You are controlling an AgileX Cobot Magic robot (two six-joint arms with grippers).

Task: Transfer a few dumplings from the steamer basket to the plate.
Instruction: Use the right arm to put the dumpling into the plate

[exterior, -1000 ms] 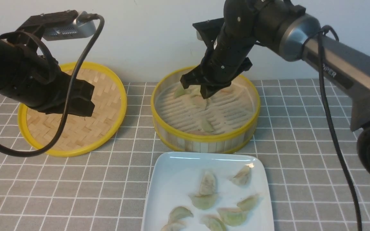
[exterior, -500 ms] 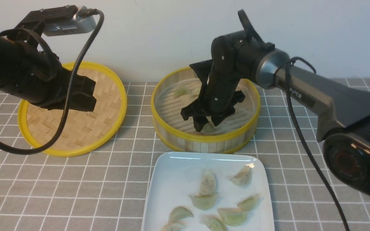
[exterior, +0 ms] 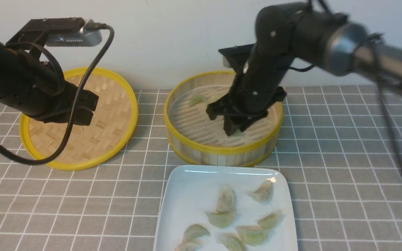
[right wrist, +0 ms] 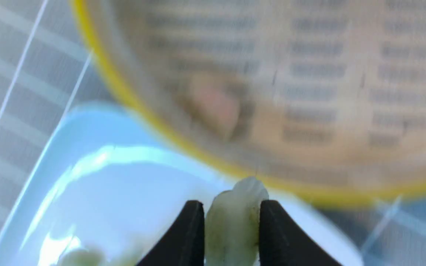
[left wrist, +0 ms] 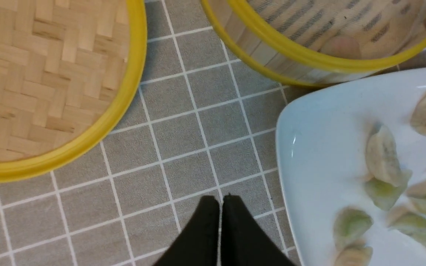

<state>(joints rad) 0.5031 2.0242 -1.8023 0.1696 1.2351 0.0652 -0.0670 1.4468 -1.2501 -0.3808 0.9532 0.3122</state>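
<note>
One dumpling (right wrist: 234, 225) sits pinched between the fingertips of the right gripper (right wrist: 231, 208), held across its belly with the pleated edge poking out past the tips. It looks soft, damp and light, so a hard squeeze would likely split the skin and a loose one would let it slide. The thick middle, where it is gripped here, seems the safest place to hold. It hangs over the near side of the basket (exterior: 222, 150), close to the yellow rim, with the plate (exterior: 187, 195) just beyond on the robot's side. Another dumpling (exterior: 197, 100) lies at the far side of the basket floor, and a pinkish lump (left wrist: 340, 46) near the front wall is too blurred to name. Several dumplings (exterior: 224, 199) lie on the plate, mostly on the part nearest the robot. The right arm reaches in from the right, wrist bent down so the jaws point at the basket floor. The left gripper (left wrist: 219, 208) has its jaws pressed together on nothing and hovers over the grey tiled mat (left wrist: 183, 136) between the woven lid (exterior: 113, 104) and the plate
</note>
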